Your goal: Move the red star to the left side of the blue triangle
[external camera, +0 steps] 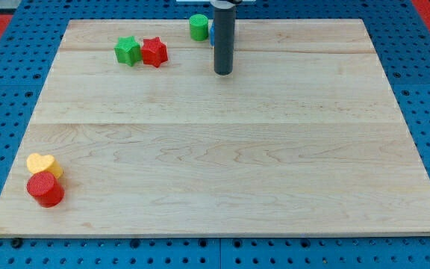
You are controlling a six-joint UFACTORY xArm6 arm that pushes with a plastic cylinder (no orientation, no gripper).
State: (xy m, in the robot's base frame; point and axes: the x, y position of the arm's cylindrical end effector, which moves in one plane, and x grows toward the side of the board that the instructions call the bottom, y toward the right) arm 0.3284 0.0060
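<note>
The red star (154, 51) lies near the view's top left, touching a green star (128, 51) on its left. My tip (223, 72) stands on the board to the right of the red star, about a hand's width away. A blue block (212, 33) is mostly hidden behind the rod, so its shape cannot be made out. A green cylinder (198, 27) sits just left of that blue block at the view's top.
A yellow heart (42, 164) and a red cylinder (45, 189) sit together at the view's bottom left, near the corner of the wooden board (222, 149). A blue perforated base surrounds the board.
</note>
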